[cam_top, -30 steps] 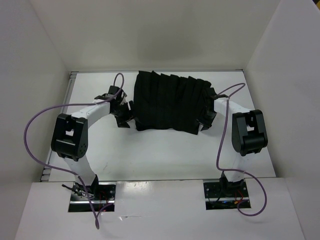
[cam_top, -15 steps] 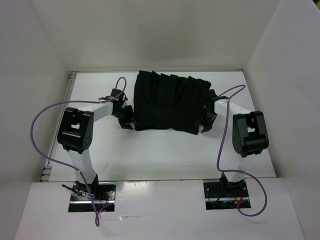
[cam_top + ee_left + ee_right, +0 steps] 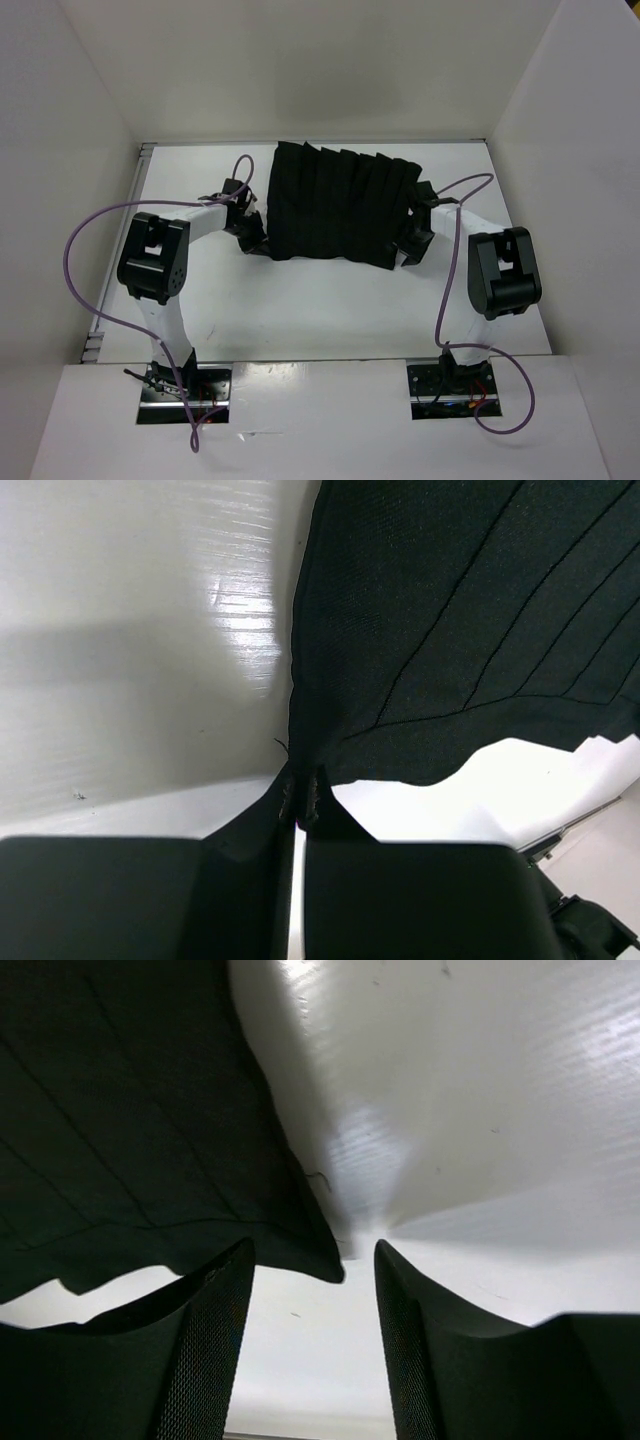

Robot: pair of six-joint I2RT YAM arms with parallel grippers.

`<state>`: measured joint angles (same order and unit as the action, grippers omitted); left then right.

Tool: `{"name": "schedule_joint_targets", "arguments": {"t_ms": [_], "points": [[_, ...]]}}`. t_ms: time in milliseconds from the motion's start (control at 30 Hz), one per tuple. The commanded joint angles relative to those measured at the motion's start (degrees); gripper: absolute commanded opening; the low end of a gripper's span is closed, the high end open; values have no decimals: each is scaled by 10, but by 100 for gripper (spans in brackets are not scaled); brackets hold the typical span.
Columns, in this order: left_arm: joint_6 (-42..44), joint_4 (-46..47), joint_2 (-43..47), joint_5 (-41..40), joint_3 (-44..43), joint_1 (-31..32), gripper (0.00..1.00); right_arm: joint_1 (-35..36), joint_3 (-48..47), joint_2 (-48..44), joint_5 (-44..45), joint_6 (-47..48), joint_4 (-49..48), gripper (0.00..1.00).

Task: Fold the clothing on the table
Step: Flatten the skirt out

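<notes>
The clothing (image 3: 340,205), a black pleated garment, lies flat at the middle back of the white table (image 3: 320,300). My left gripper (image 3: 257,240) is at its near left corner. In the left wrist view that gripper (image 3: 301,792) is shut, pinching the clothing (image 3: 450,620) at its corner edge. My right gripper (image 3: 408,247) sits at the near right corner. In the right wrist view it (image 3: 313,1260) stands open, its fingers (image 3: 205,1345) astride the corner tip of the clothing (image 3: 130,1120), which hangs a little above the table.
Upright white walls (image 3: 90,150) enclose the table on the left, back and right. Purple cables (image 3: 75,260) loop off both arms. Bare tabletop lies between the garment and the arm bases (image 3: 185,385).
My left gripper came down onto the garment's near left corner and shut on it. My right gripper opened wider at the near right corner. The garment stayed put.
</notes>
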<state>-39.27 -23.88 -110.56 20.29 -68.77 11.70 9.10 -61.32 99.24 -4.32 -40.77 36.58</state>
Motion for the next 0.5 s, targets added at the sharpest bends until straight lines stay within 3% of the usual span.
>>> {"name": "schedule_joint_targets", "arguments": {"t_ms": [0, 133, 167, 267, 367, 467], "points": [[23, -2, -37, -35, 7, 1, 0, -3, -1, -4, -11, -6, -43, 57], [28, 3, -37, -28, 7, 1, 0, 9, 5, 26, -17, -17, -70, 48], [28, 3, -37, -28, 7, 1, 0, 18, 12, 31, -17, -17, -70, 41], [34, 9, -37, -22, 7, 1, 0, 26, 26, 39, 4, -30, -90, 1], [48, 14, -16, -22, -19, 1, 0, 31, 34, 16, 9, -24, -105, 0], [62, 2, 2, -27, -76, 1, 0, 31, -27, -29, 42, 4, -90, 0]]}}
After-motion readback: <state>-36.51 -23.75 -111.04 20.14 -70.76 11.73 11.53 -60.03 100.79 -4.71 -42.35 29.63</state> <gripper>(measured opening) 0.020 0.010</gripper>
